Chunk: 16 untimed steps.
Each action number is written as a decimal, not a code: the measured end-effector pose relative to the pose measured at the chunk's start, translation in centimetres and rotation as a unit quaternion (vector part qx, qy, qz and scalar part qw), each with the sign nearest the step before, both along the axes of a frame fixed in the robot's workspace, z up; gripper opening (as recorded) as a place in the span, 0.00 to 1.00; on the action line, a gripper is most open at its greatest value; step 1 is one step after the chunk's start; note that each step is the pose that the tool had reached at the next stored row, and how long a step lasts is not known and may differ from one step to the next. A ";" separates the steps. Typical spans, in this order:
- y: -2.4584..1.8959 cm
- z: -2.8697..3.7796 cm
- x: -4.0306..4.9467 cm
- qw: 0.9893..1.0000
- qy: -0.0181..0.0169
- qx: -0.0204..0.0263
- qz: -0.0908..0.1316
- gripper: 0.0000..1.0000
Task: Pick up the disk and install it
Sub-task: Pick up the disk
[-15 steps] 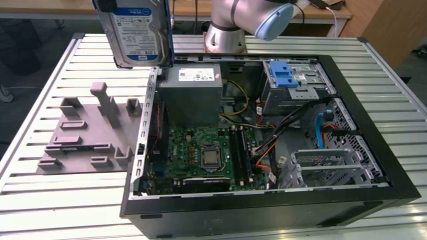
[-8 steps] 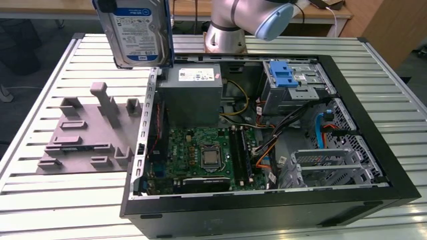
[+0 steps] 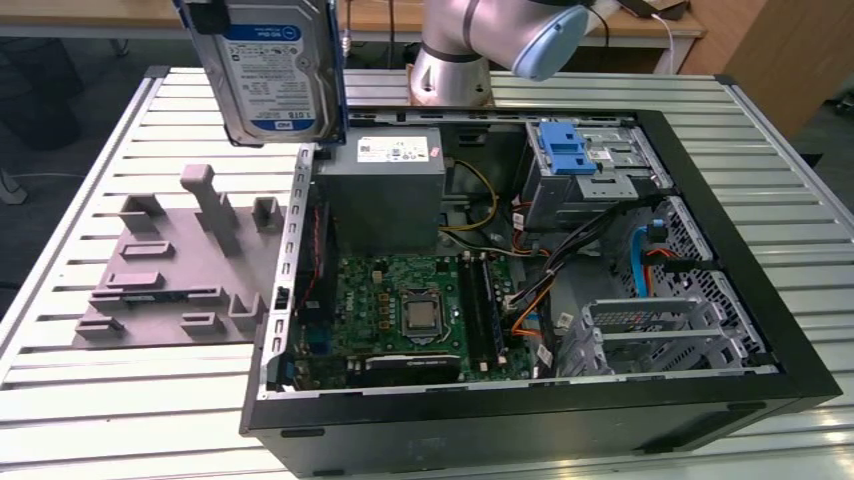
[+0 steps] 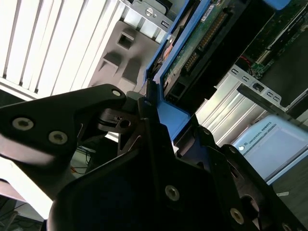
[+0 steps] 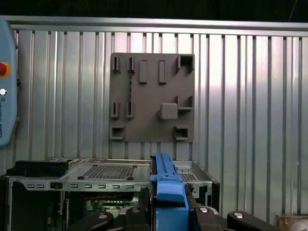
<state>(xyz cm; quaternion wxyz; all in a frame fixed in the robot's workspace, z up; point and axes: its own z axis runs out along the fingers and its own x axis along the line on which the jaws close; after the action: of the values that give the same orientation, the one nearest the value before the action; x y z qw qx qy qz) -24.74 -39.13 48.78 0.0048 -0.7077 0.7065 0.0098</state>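
Above the case [image 3: 507,430] edge, fingers [image 4: 153,126] clamp the disk [image 3: 274,75], its top cropped.

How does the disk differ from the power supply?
Pose: the disk is held upright in the air by the gripper; the power supply sits inside the case.
Size: the disk is a thin slab, the power supply a bulkier box.
Look: the disk has blue side rails, the power supply none.
Both are rectangular and labelled.

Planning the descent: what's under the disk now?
The disk hangs lifted roughly over the open case's wall, grey fixture plate alongside. Spot straight beneath: covered by the disk.
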 end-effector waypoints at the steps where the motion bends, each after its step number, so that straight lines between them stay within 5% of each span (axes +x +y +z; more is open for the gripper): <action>1: -0.06 0.00 0.04 1.000 0.000 0.000 0.000 0.36; 16: -0.53 0.00 2.71 1.000 0.000 0.000 0.000 0.36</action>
<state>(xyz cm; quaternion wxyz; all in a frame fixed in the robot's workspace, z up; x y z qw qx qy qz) -22.03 -39.66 48.78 0.0048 -0.7076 0.7065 0.0098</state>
